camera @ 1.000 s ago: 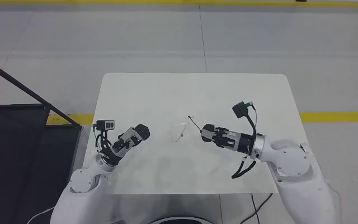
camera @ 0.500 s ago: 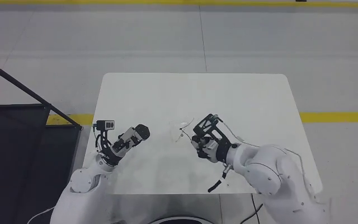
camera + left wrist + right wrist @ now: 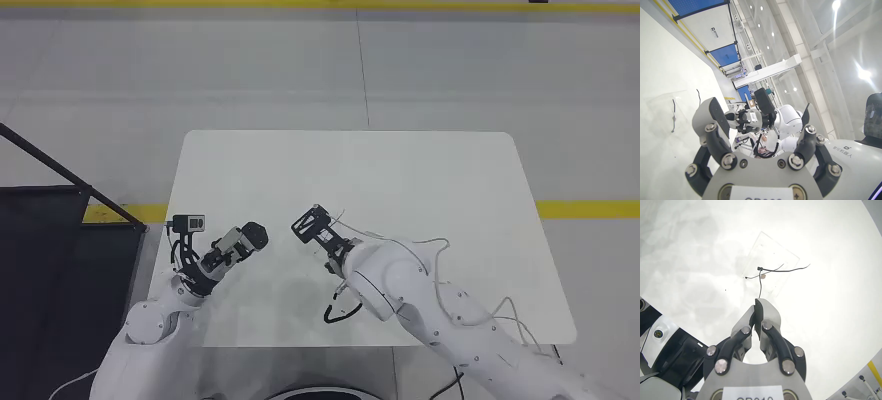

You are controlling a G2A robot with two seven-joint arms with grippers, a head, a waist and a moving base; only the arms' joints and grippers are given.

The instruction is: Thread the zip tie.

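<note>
A black zip tie point(image 3: 760, 283) rises from the fingertips of my right gripper point(image 3: 758, 302), which is shut on its strap. The strap leads to a small head point(image 3: 758, 268), and another length point(image 3: 791, 270) runs sideways from there. A second, thinner tie point(image 3: 753, 276) lies across it on a clear plastic sheet point(image 3: 772, 256). In the top view the right arm point(image 3: 380, 275) lies over the table's middle. My left gripper point(image 3: 761, 106) stands open and empty near the table's left front point(image 3: 250, 237), facing the right gripper's wrist point(image 3: 749, 119). Only one tie lies on the sheet.
The white table point(image 3: 450, 180) is bare to the back and right. A black frame point(image 3: 40, 160) and dark panel stand off its left edge. A loose cable point(image 3: 335, 305) hangs from the right arm near the front edge.
The right arm has swung from the right side toward the table's middle, turning its wrist and carrying the zip tie over the clear sheet. The left arm has kept still.
</note>
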